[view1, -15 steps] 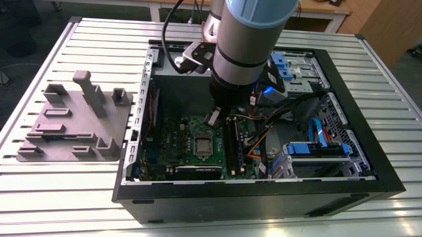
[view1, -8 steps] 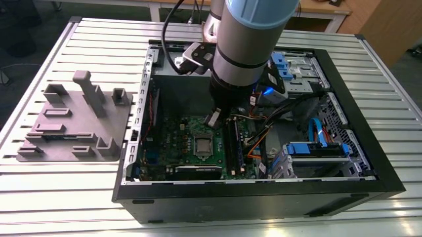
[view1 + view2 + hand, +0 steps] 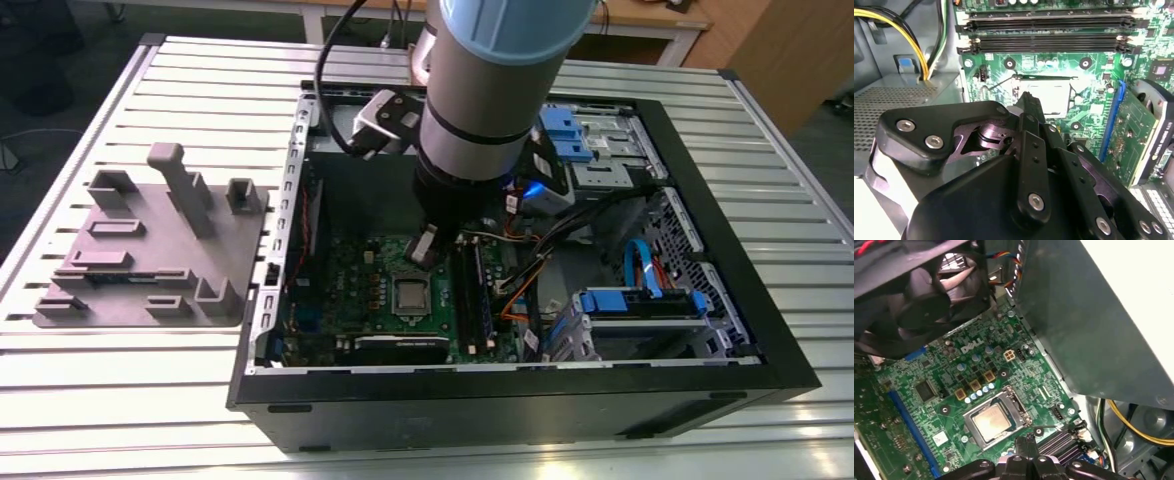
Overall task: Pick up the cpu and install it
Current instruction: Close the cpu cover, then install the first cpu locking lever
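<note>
The cpu [image 3: 990, 421] lay flat inside the metal-framed socket [image 3: 1017, 409] of the green motherboard [image 3: 363, 268], square to the frame, which I judged to mean it was seated rather than merely resting there. The claw [image 3: 424, 250] hung just above the board beside the socket, apart from the chip, its fingers pressed together with nothing between them as far as I could see. The arm reached down into the open computer case [image 3: 534, 405], which lay on its side on the slatted worktop [image 3: 200, 90], presumably so the board faced upward for access. The grey fixture tray [image 3: 147, 270] sat on the worktop at the exterior view's left, well apart from the case.
</note>
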You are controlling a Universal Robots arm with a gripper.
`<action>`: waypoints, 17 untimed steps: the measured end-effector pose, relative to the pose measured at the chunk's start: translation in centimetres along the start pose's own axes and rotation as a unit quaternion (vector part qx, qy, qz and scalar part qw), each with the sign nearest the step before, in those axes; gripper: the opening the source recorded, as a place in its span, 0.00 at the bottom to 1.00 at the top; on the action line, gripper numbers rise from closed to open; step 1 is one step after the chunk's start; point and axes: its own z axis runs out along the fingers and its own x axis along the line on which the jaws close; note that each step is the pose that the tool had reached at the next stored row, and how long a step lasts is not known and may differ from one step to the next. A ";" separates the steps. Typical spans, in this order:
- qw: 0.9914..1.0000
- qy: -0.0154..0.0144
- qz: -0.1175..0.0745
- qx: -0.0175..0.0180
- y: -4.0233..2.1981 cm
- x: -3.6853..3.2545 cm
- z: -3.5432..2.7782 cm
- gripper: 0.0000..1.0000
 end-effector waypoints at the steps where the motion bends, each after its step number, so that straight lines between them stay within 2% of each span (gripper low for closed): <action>1: 1.000 0.000 0.000 0.000 -0.04 0.14 -0.01 0.10; 6: 1.000 0.000 0.000 0.000 -0.10 0.42 -0.04 0.10; 17: 1.000 0.000 0.000 0.000 -0.18 0.34 -0.02 0.10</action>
